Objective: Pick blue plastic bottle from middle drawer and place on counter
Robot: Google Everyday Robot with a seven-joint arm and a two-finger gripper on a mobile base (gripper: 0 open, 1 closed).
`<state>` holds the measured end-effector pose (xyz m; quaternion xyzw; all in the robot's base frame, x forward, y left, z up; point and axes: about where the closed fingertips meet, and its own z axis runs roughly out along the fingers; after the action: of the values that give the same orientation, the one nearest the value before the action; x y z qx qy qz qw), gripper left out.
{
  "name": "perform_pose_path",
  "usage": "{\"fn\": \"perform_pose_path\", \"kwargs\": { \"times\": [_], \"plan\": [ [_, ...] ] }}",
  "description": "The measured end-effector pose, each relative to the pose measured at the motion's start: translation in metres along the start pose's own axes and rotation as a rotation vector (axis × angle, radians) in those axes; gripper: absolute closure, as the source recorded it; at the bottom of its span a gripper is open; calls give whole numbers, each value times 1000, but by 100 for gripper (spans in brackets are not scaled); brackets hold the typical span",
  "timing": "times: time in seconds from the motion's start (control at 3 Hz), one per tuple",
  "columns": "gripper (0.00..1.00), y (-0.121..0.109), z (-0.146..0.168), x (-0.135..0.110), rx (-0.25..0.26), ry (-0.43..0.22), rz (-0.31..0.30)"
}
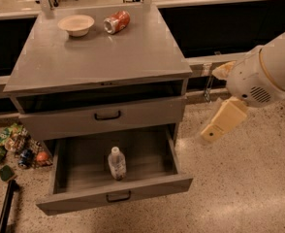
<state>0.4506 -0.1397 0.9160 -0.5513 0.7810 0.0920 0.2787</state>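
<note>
- The clear plastic water bottle [117, 163] is standing upright on its base inside the open middle drawer [147, 154], near the drawer's front wall and roughly midway between its side walls, with its white cap pointing up.
- The drawer is sitting pulled well out from the cabinet, so nothing is covering the bottle from above.
- The gripper [213, 103] is hanging in the air to the right of the cabinet, above the speckled floor and well apart from the bottle; its two cream fingers [226, 119] are spread, and it is grasping nothing.
- The counter [108, 57] is carrying a pale bowl [76, 24] and a crushed red soda can [117, 22] near its back edge, leaving a broad bare stretch toward the front.
- Judging by this, the task is only beginning: the drawer is already open, but reaching for, grasping, lifting and placing the bottle are all yet to be done.
- The arm is needing to travel left and down into the drawer before anything else can happen.
</note>
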Motion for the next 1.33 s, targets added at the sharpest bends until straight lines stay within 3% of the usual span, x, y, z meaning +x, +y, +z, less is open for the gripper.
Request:
{"fn": "perform_pose_path", "kwargs": {
  "times": [0.33,0.67,1.0,1.33],
  "plan": [
    [0,9,47,-14,12,-56,-44],
    [0,2,53,-21,52,-77,-51],
    [0,2,53,-21,52,-77,-51],
    [0,18,88,-22,-24,-123,1]
  ]
}}
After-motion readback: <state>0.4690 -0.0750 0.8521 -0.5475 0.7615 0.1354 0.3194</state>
